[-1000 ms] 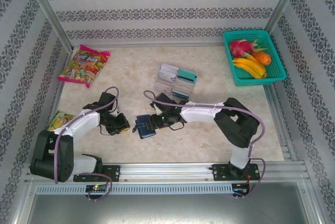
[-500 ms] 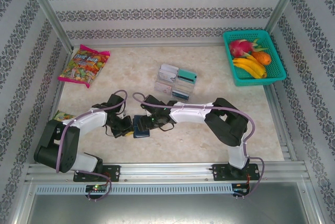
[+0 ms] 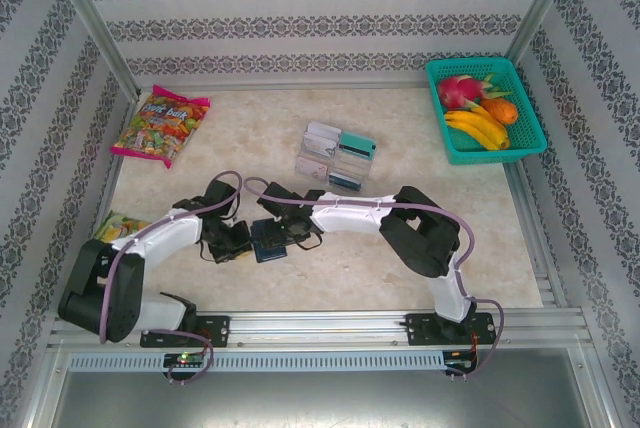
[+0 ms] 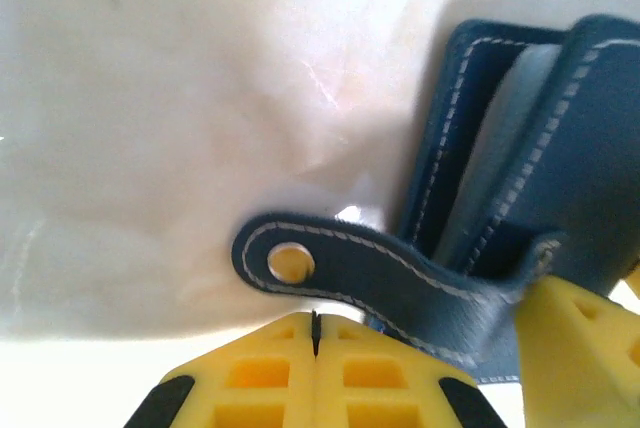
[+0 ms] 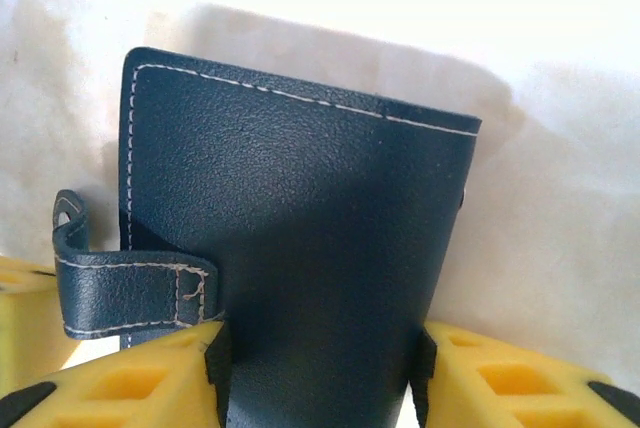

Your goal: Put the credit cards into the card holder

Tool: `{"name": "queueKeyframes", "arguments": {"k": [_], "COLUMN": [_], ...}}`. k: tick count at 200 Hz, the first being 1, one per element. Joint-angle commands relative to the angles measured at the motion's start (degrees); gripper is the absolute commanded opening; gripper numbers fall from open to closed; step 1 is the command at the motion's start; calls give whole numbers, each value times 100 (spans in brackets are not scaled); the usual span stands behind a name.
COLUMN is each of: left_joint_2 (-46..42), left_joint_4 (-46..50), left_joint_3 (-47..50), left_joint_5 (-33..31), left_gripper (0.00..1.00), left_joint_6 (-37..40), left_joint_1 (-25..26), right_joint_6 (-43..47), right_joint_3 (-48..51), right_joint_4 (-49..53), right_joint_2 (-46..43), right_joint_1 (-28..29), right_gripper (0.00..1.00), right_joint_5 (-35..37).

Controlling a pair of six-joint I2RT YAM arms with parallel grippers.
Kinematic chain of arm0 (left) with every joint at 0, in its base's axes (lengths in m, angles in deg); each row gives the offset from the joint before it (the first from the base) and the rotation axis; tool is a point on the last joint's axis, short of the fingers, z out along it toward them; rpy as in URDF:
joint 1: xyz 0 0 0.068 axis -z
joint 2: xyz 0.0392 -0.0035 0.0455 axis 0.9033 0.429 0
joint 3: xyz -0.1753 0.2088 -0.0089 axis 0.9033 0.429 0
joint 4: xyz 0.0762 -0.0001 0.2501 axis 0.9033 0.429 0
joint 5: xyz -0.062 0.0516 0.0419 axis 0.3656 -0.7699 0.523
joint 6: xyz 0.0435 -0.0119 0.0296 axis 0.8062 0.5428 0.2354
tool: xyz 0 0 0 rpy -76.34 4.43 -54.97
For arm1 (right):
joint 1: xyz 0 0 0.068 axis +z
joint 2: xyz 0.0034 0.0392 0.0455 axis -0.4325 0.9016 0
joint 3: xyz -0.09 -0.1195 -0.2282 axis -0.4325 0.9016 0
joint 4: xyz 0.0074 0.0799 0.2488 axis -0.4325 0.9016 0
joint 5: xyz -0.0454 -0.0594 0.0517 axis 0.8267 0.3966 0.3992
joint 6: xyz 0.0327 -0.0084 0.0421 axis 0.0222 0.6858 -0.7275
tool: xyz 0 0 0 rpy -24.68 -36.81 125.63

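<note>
One blue wallet (image 5: 300, 218) sits on the table (image 3: 250, 138) near the front. We see the right gripper (image 5: 318, 368) squeezing its sides. The left gripper (image 4: 315, 326) is closed tight, empty, right beside its strap (image 4: 350, 263).

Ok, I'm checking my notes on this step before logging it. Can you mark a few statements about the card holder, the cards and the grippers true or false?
1. The right gripper clamps the card holder from both sides. True.
2. The left gripper stands wide open. False: its fingers are shut together.
3. The card holder's tab is snapped closed. False: it sticks out loose.
4. The credit cards sit in the clear tray, apart from the card holder. True.
</note>
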Motion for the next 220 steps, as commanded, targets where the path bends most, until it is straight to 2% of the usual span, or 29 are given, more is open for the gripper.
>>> {"name": "queueKeyframes", "arguments": {"k": [1,18,35,99,137,172,220], "left_joint_2": [-549,-987,-1179,-687,-627,-634,-568], "left_joint_4": [781,919,799,344,413,397,312], "left_joint_3": [-400,-475,-463,-160,-283,-297,-341], "left_joint_5": [-634,-841,-715,-297,-429,-437,-423], "left_gripper": [0,0,0,0,0,0,0], "left_joint_6": [96,-20,-108,-182,-73,-46,-13], "left_joint_1": [-42,-91,-108,-104,-102,-104,-102], "right_joint_6": [-120,-120,-99,59,176,493,1184], "right_joint_3": [332,399,417,592,809,989,909], "right_joint_4": [-170,-251,-334,-532,-532,-19,1622], "right_joint_2": [366,293,220,-247,-658,-1218,-2105], "right_joint_1": [68,69,61,52,26,-104,-142], "right_gripper": [44,37,30,0,0,0,0], "right_joint_5": [259,361,396,697,934,1398,2818]}}
